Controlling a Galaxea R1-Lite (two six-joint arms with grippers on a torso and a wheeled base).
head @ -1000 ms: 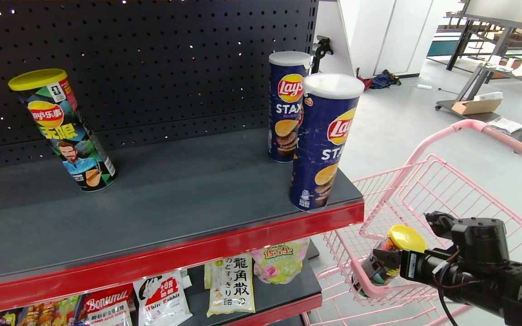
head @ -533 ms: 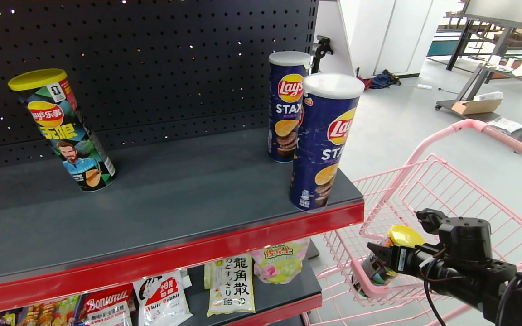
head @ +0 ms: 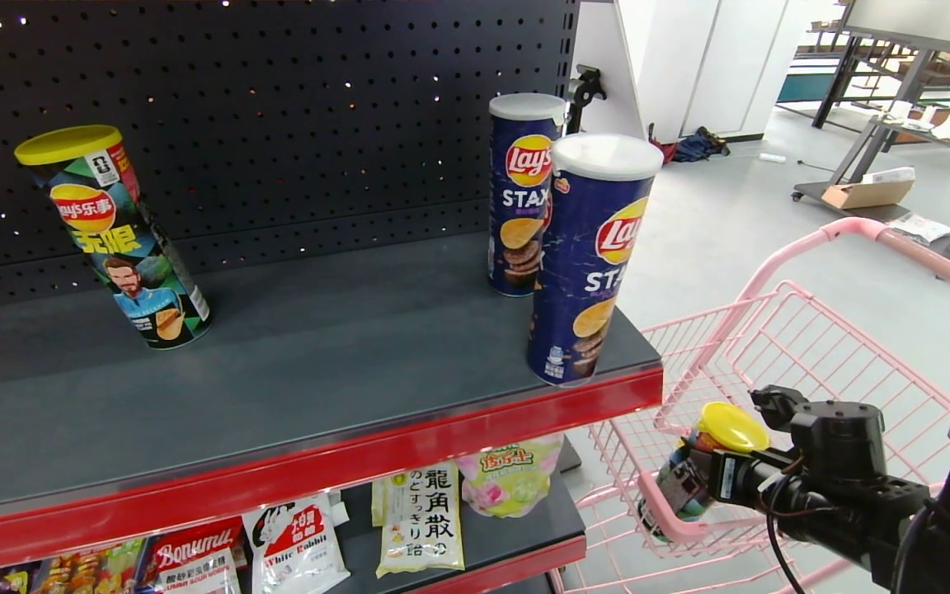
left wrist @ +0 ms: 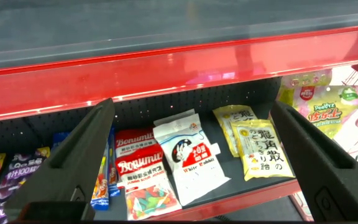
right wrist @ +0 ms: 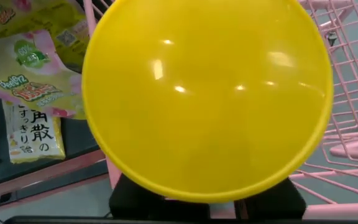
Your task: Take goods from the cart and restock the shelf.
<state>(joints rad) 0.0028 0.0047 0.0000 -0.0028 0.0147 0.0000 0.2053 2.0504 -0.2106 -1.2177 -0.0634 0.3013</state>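
A dark pegboard shelf [head: 318, 388] fills the left and centre of the head view. Three chip cans stand on its top board, two blue cans [head: 590, 264] at centre right and a green can [head: 116, 239] at upper left, with bare board between, so restocking looks partway done. The pink cart [head: 693, 529] sits lower right. There the right gripper [head: 718, 478] grasps a yellow-lidded can [head: 729, 425] in the cart's corner, not yet shelved. The left gripper [left wrist: 192, 109] is spread wide before snack bags [left wrist: 191, 155].

Grey floor [head: 731, 223], white wall [head: 689, 66], metal tables [head: 937, 25] behind.

Front blue can [head: 586, 264] crowds shelf [head: 343, 355] corner.
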